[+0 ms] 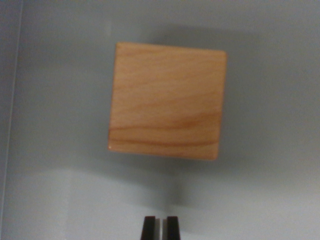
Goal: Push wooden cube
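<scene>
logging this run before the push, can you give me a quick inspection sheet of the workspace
surface: plain grey surface, a seam along the wrist view's left edge
job's things: wooden cube flat on the surface, slightly rotated, apart from the fingertips
clutter: nothing seen
grippers: gripper at the bottom edge, two dark fingertips close together with a thin gap, holding nothing
cables: nothing seen
surroundings: nothing seen beyond the surface

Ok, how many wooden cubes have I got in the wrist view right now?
1. The wooden cube sits mid-frame on the grey surface, above the gripper fingertips at the bottom edge, apart from them. Anything outside this close view is not visible.
</scene>
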You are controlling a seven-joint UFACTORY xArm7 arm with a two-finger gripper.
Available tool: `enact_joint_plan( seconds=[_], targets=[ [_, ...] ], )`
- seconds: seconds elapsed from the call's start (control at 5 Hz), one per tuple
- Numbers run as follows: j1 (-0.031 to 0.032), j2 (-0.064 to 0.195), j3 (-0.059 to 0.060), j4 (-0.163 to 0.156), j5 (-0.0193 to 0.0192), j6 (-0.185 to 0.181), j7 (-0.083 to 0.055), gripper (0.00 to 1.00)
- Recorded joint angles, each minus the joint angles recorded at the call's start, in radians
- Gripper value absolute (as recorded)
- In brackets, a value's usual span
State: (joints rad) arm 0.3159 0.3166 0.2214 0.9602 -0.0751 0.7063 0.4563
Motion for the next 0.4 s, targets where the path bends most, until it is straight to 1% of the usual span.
enact_joint_plan(
  seconds=[0.2, 0.4],
  targets=[
    [0.0, 0.0, 0.0, 0.0, 0.0, 0.0, 0.0, 0.0],
    [0.0019, 0.002, 0.001, -0.004, -0.0008, -0.005, 0.003, 0.0]
  ],
)
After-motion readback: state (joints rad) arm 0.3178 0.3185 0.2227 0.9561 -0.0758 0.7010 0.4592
